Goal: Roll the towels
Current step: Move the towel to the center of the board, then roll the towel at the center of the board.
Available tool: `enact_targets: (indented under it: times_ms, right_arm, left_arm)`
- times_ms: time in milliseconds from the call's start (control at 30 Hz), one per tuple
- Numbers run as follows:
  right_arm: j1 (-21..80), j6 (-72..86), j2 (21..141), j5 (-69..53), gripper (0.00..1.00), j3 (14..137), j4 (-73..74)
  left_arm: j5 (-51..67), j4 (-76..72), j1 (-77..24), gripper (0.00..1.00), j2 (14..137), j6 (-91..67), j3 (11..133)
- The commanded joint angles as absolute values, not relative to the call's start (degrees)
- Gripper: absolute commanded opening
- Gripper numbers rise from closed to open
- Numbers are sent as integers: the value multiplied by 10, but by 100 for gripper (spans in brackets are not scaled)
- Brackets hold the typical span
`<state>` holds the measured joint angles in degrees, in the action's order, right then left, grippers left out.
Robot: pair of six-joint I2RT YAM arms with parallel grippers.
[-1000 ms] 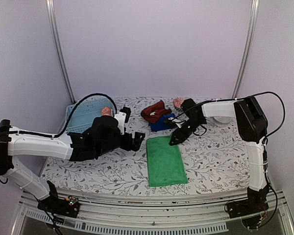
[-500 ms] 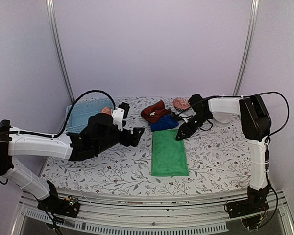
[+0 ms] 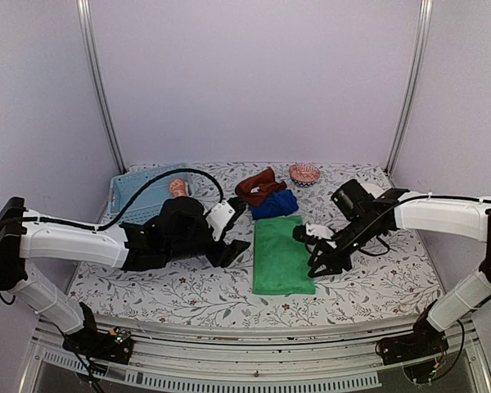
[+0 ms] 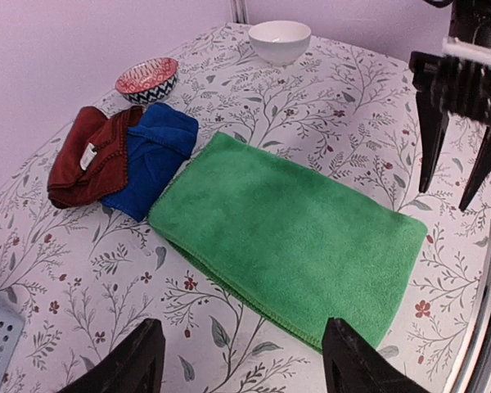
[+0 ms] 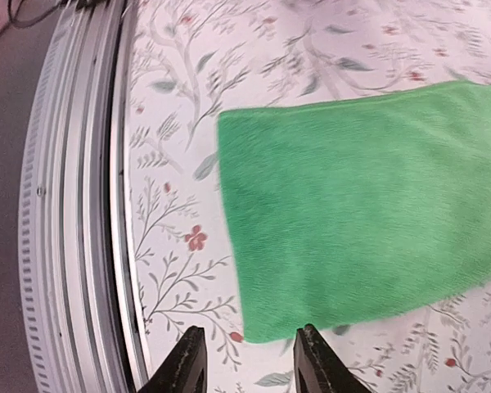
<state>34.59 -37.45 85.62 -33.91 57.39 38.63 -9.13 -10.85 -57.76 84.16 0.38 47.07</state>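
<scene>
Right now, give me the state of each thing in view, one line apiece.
green towel: flat, unrolled
blue towel: bunched, unrolled
rust-brown towel: bunched against the blue one
orange towel: in the basket
left tool: open, empty
right tool: open, empty
white bowl: upright, empty
red patterned bowl: upright

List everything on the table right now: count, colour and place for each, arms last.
green towel: 1, green, flat, centre
blue towel: 1, deep blue, bunched at the green towel's far end
rust-brown towel: 1, rust-brown, bunched against the blue towel
orange towel: 1, orange, in the basket
basket: 1, light blue, far left
patterned bowl: 1, red patterned, far edge
white bowl: 1, white, far right
left end effector: 1, black, open, left of green towel
right end effector: 1, black, open, by green towel's near right corner
</scene>
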Motion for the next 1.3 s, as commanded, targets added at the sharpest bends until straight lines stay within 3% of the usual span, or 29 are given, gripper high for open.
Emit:
enact_targets:
  times_ms: [0, 100, 167, 500, 833, 1267]
  right_arm:
    - [413, -385, 873, -254, 31, 533, 315]
    - [421, -380, 911, -243, 26, 537, 308]
    - [424, -384, 928, -237, 26, 532, 299]
    - [433, -401, 993, -174, 25, 499, 281]
    - [428, -406, 997, -212, 35, 501, 305]
    - [387, -424, 994, -320, 42, 532, 358]
  left_arm:
    - [-14, -143, -583, 65, 855, 21, 443]
    - [38, -149, -583, 49, 896, 22, 457]
    - [64, -134, -583, 46, 928, 25, 483]
    - [16, -150, -594, 59, 972, 35, 490]
    - [-35, -154, -654, 54, 1025, 136, 499]
    - [12, -227, -684, 52, 1087, 227, 517]
